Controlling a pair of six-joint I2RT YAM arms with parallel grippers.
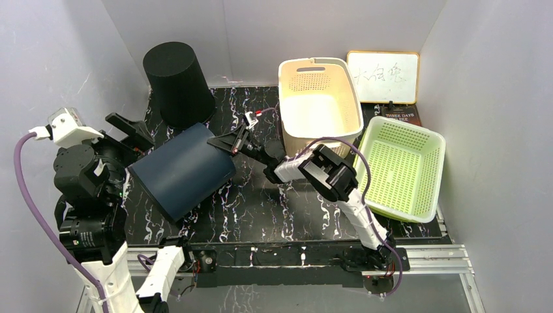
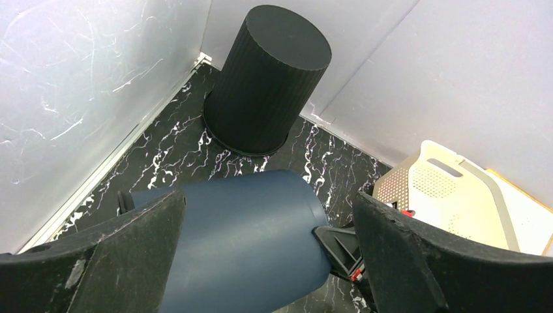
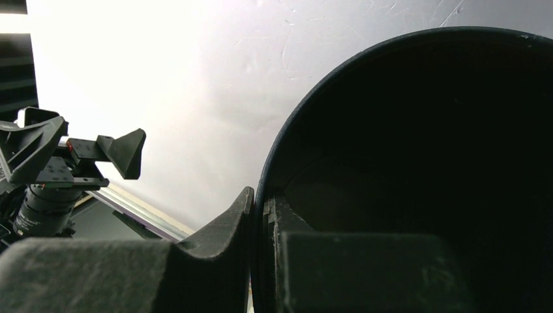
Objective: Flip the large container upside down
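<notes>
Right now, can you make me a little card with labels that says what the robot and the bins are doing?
big one: dark blue container, tipped on its side, not upside down yet
right gripper: pinching the container's rim
left gripper: open, beside the container
black bin: upside down in the back-left corner
baskets: cream basket and green basket, both empty, on the right
</notes>
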